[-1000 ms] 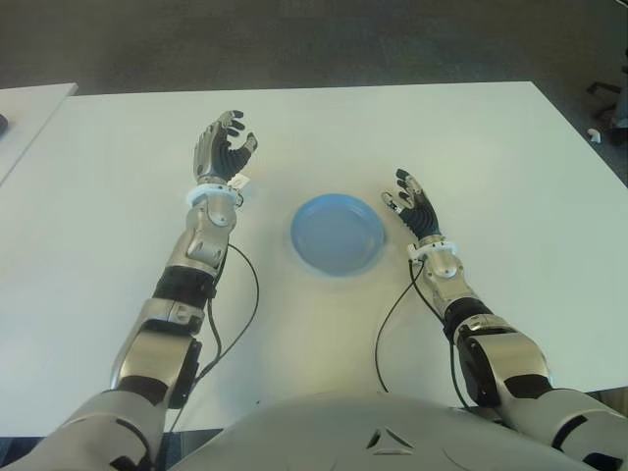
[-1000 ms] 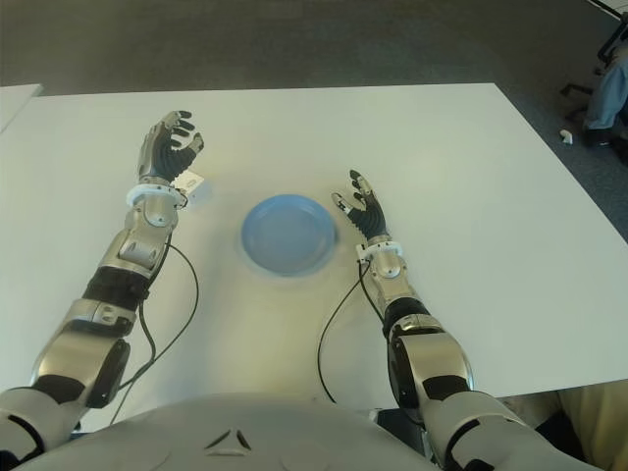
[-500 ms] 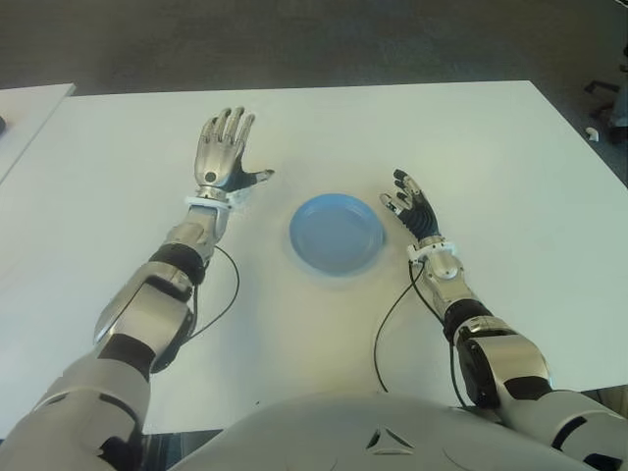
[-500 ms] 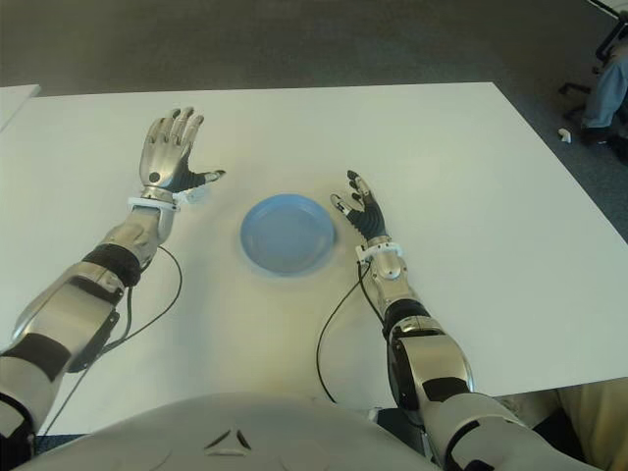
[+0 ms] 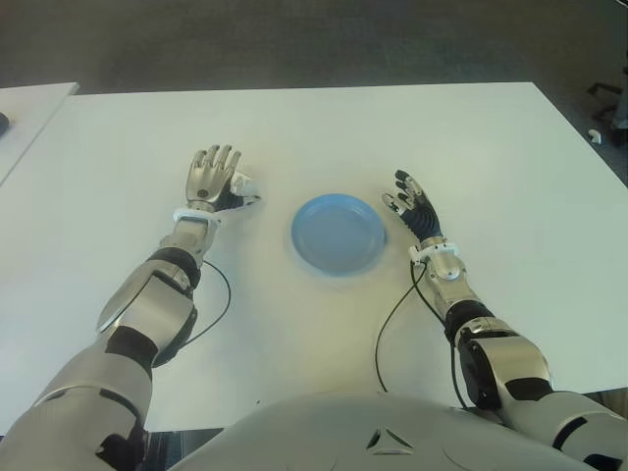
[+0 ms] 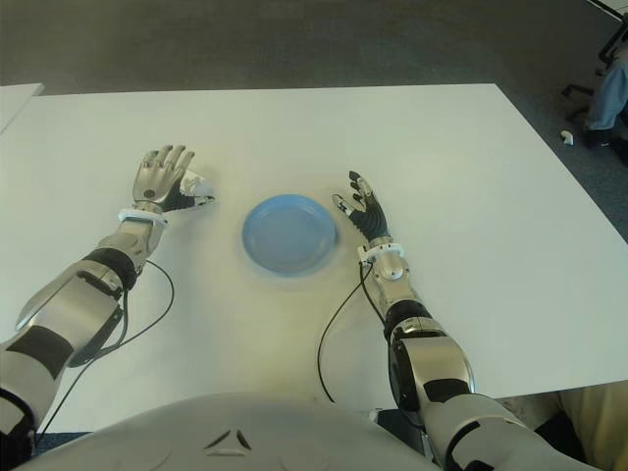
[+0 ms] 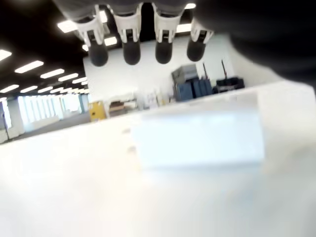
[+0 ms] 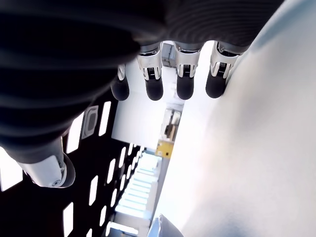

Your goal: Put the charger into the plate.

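- Lying flat on the desk (image 5: 324, 128), the charger (image 5: 242, 185) is a small white block just beside the left hand (image 5: 210, 178), on the side nearer the plate; not yet picked up.
- Left wrist view shows the charger (image 7: 197, 138) under the palm, with the fingertips (image 7: 131, 52) straight and spread beyond it, nothing gripped. Thumb seems to reach alongside the block; contact can't be told.
- The palm-down pose over the block looks like a set-up for closing on it from above, my guess.
- Blue plate (image 5: 338, 234) sits mid-desk, between the two hands, with nothing in it. It's near the charger but apart, so only a short carry toward the robot's right is needed.
- Right hand (image 5: 414, 206) shows just beside the plate's right rim, idle, fingers loosely extended and holding nothing; its wrist view confirms no object.
- Task barely begun: grasp, lift, move over plate, release all remain.
- Risk: the block is small and low, so the fingers could push it along the smooth desk instead of catching it.
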### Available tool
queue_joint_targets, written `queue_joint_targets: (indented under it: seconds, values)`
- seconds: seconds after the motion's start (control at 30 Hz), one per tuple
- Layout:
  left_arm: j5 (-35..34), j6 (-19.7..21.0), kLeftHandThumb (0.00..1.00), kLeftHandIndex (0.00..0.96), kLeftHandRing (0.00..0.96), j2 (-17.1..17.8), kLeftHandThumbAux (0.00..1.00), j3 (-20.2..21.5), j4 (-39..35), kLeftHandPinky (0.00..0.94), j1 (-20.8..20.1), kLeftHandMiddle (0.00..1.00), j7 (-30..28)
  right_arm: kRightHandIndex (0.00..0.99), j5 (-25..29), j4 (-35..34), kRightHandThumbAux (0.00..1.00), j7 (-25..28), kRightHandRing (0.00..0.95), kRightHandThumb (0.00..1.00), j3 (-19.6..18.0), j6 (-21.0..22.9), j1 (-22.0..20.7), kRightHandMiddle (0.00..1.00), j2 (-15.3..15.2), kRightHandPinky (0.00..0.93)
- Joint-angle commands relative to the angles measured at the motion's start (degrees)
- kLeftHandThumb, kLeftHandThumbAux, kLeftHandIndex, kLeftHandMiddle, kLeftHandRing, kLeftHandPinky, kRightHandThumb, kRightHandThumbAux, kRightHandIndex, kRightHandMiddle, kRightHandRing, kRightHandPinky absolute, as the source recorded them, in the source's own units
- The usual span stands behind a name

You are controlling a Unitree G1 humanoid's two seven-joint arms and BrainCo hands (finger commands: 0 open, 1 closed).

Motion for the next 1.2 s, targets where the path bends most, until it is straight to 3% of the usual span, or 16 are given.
queue_joint_targets:
  seconds: [0.03, 0.5, 1.2]
  values:
    - [-0.4, 1.0, 0.142, 0.000, 0.000, -1.8, 0.231, -1.2, 1.1, 0.000, 0.1, 0.000, -6.1, 0.028, -0.1, 1.8, 0.527, 1.2, 0.060, 0.187, 0.2, 1.1, 3.1, 0.059, 0.2, 0.095]
    - [-7.1, 0.1, 0.091, 0.000, 0.000, -2.7, 0.241, 2.2, 0.9, 0.000, -0.2, 0.000, -17.4, 0.022, 0.4, 1.4, 0.537, 3.0, 0.057, 0.154, -0.3, 0.0, 3.5, 0.058, -0.5, 0.080]
    - [-22.0, -4.3, 0.140, 0.000, 0.000, -5.6, 0.244, 15.1, 0.9, 0.000, 2.7, 0.000, -25.2, 0.014, 0.5, 0.3, 0.541, 4.2, 0.057, 0.142, -1.1, -1.1, 4.4, 0.057, -0.7, 0.086]
